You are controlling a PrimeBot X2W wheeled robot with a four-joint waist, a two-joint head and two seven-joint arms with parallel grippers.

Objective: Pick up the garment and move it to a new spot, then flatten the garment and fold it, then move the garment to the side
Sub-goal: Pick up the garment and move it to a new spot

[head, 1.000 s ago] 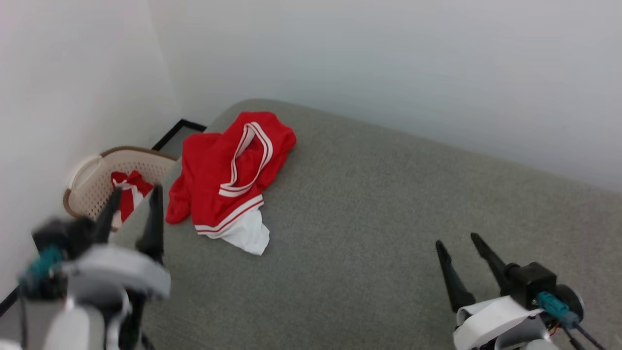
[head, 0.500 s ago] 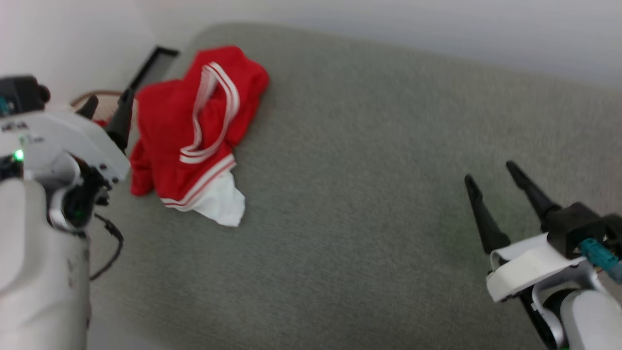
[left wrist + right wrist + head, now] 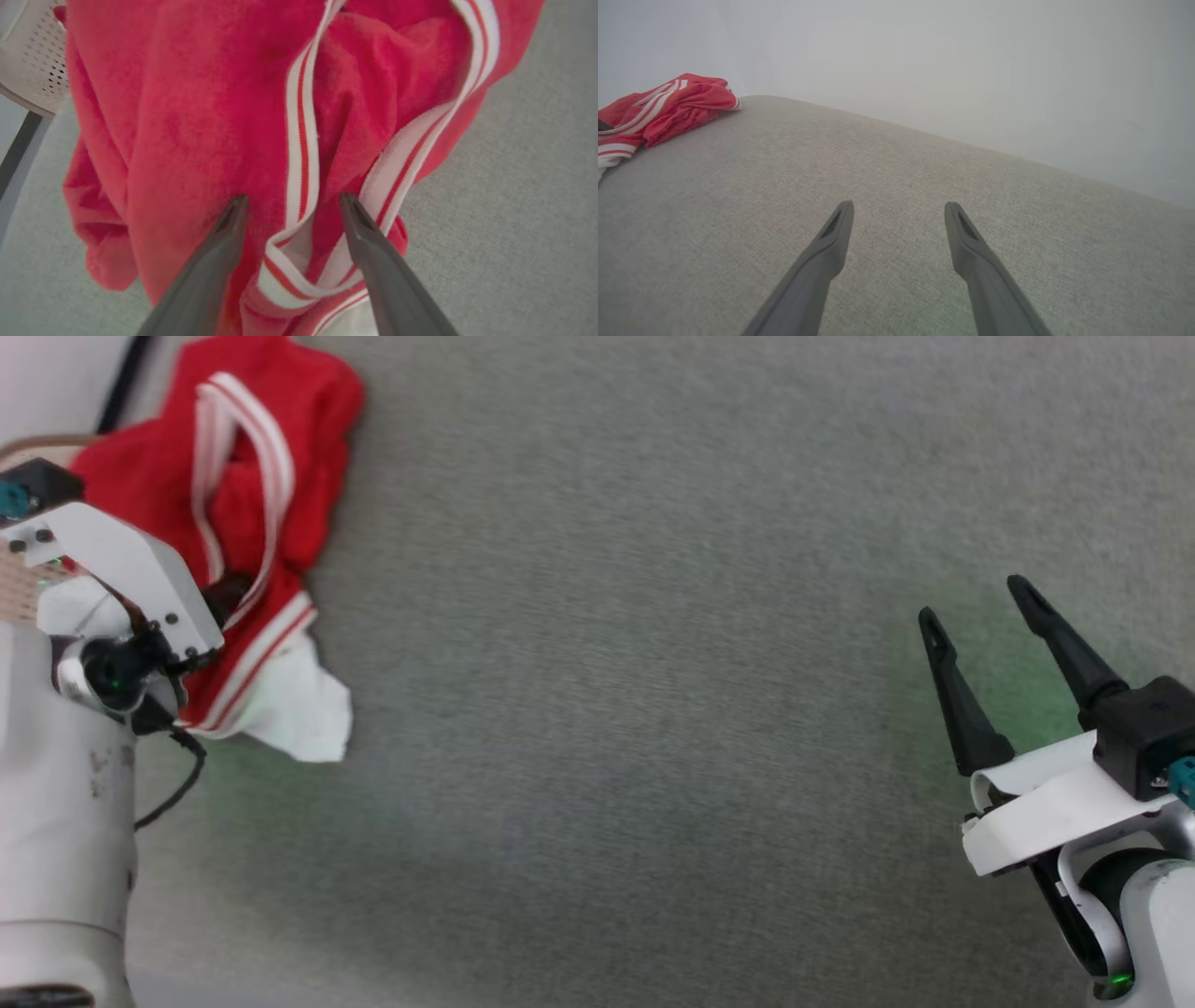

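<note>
The garment [image 3: 140, 495] is lying crumpled at the left end of the grey surface [image 3: 653, 663], with a white sleeve end poking out on the near side. The left gripper [image 3: 293, 198] is hovering right over it, fingers spread wide, the tips straddling the striped trim [image 3: 299, 140]. Whether they are touching the cloth, I cannot tell. A basket [image 3: 32, 60] is sitting just beside the garment. The right gripper [image 3: 971, 597] is hanging over bare surface, well apart from the garment, fingers spread wide too and holding nothing.
</note>
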